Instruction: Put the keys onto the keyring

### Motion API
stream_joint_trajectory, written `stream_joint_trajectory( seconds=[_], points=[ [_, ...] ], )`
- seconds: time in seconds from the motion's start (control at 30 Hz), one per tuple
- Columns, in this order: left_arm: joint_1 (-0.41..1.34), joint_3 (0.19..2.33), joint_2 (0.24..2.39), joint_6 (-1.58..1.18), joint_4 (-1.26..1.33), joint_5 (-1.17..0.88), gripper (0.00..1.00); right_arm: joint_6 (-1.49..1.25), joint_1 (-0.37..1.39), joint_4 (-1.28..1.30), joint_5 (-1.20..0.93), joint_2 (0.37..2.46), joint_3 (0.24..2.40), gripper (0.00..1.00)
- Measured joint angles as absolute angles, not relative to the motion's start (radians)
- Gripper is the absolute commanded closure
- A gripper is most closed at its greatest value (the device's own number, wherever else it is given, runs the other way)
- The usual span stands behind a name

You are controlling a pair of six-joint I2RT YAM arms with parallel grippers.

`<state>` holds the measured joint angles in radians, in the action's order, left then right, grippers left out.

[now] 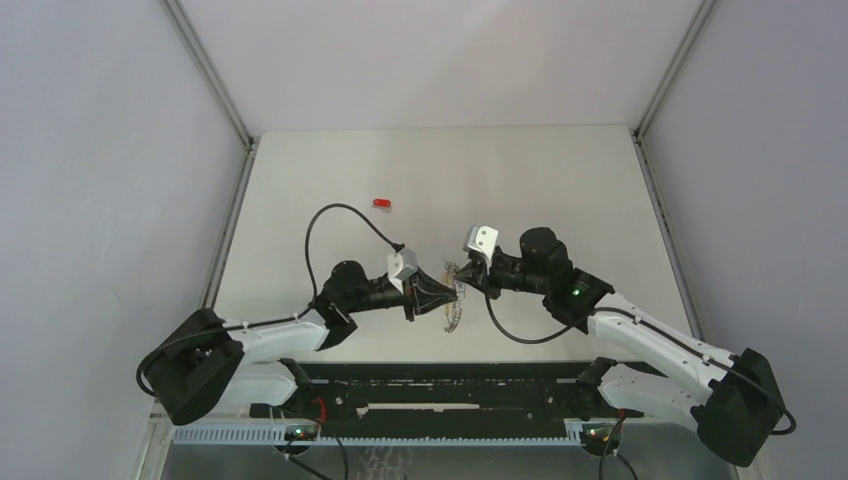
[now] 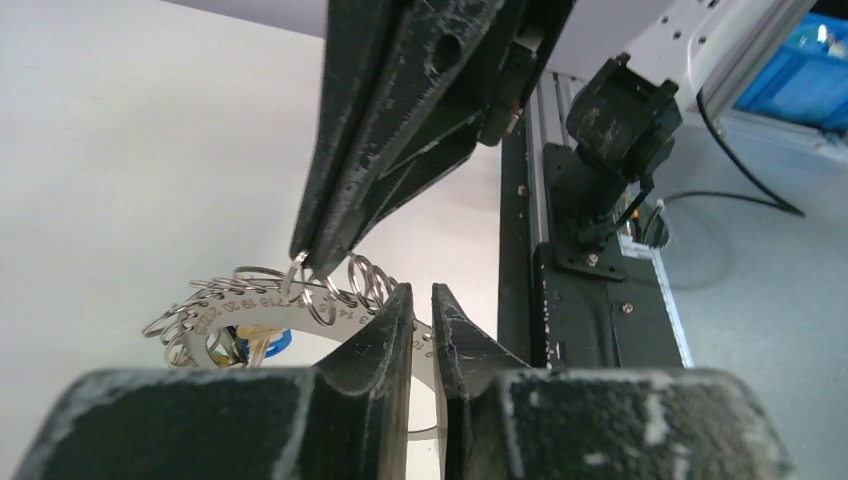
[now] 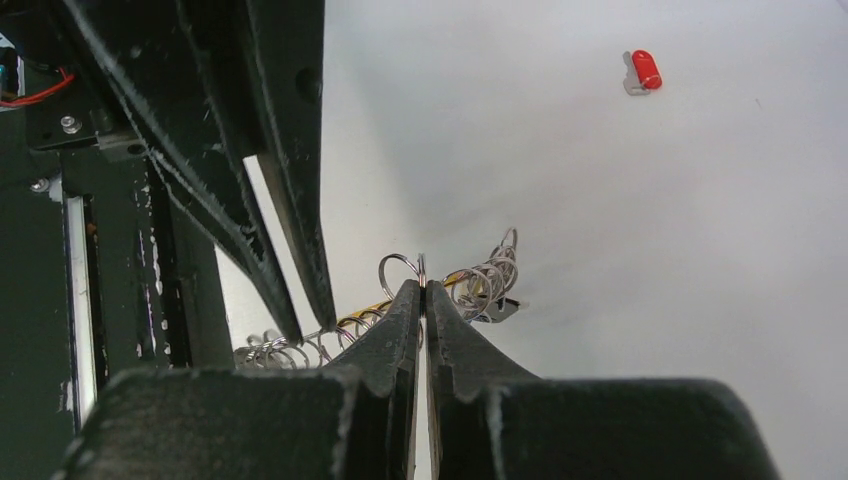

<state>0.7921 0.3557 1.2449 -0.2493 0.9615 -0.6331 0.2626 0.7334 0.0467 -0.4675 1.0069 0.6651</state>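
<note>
Left gripper [image 1: 455,297] pinches the stiff keyring [image 2: 250,312]; right gripper [image 1: 462,275] clamps one split ring [image 3: 388,268]. Far red key [image 1: 382,202] looks light, slippery; take its head.

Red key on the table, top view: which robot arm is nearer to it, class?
Left. The red key lies a little beyond the left arm's wrist; the right arm reaches in from farther to the right. Both meet at the keyring.

Shiny metal keyring [image 2: 268,312], glossy red plastic key [image 3: 646,69], matt white table [image 1: 520,180]
</note>
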Motion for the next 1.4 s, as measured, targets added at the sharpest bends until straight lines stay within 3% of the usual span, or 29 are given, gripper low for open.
stream_joint_trajectory(
  seconds=[0.3,0.47,0.6,0.73,1.1,1.4],
  points=[
    [0.921,0.417,1.155,-0.036,0.664,-0.551,0.79,0.236,0.731,0.027,-0.445,0.999,0.665,1.0],
    [0.938,0.408,1.1,-0.009,0.654,-0.469,0.53,0.223,0.717,0.004,-0.456,0.978,0.665,1.0],
    [0.895,0.348,1.063,-0.04,0.741,-0.427,0.39,0.224,0.715,-0.005,-0.469,0.949,0.663,1.0],
    [0.868,0.285,1.032,-0.065,0.797,-0.389,0.32,0.229,0.715,-0.019,-0.483,0.909,0.642,1.0],
    [0.857,0.272,1.0,-0.081,0.878,-0.381,0.29,0.245,0.722,-0.026,-0.503,0.897,0.626,1.0],
    [0.856,0.275,1.067,-0.123,0.932,-0.446,0.41,0.248,0.725,-0.027,-0.502,0.897,0.626,1.0]
  ],
)
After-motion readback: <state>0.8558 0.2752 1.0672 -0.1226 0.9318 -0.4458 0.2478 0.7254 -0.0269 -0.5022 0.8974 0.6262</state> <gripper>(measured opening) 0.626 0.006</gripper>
